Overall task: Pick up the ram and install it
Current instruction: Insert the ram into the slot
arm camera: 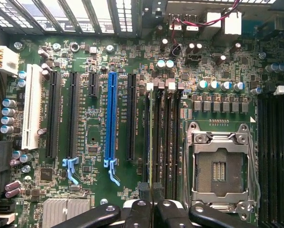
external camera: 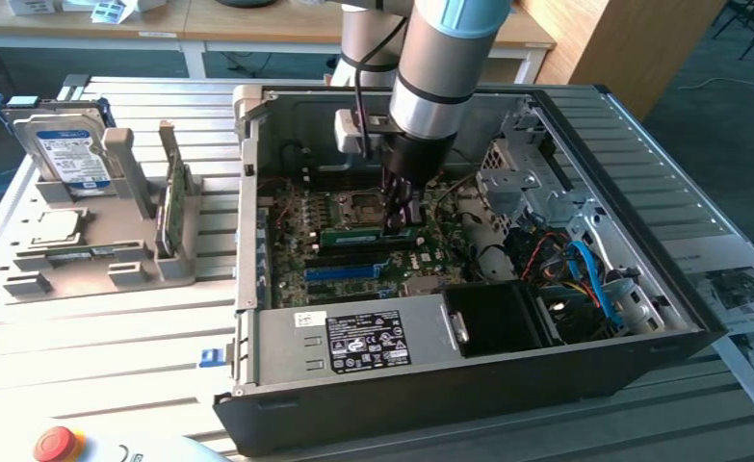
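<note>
The ram [external camera: 366, 234] is a thin green stick lying along the memory slots of the motherboard [external camera: 302, 255] inside the open PC case [external camera: 480, 380]. My gripper [external camera: 399, 221] reaches straight down into the case and is shut on the ram near one end. In the wrist view the ram [arm camera: 151, 137] appears edge-on as a thin line running along one of the black memory slots beside the blue slot side of the socket. The gripper [arm camera: 151, 192] holds it between closely spaced black fingers [arm camera: 143, 209]. How deep the ram sits in the slot cannot be told.
An empty CPU socket [arm camera: 218, 166] lies beside the memory slots, with a blue slot [arm camera: 112, 118] and a white slot [arm camera: 32, 107] further off. Outside the case, a grey holder [external camera: 119, 265] carries a hard drive [external camera: 71, 154] and an upright green card [external camera: 171, 197]. A red button [external camera: 56, 443] sits near the table's front.
</note>
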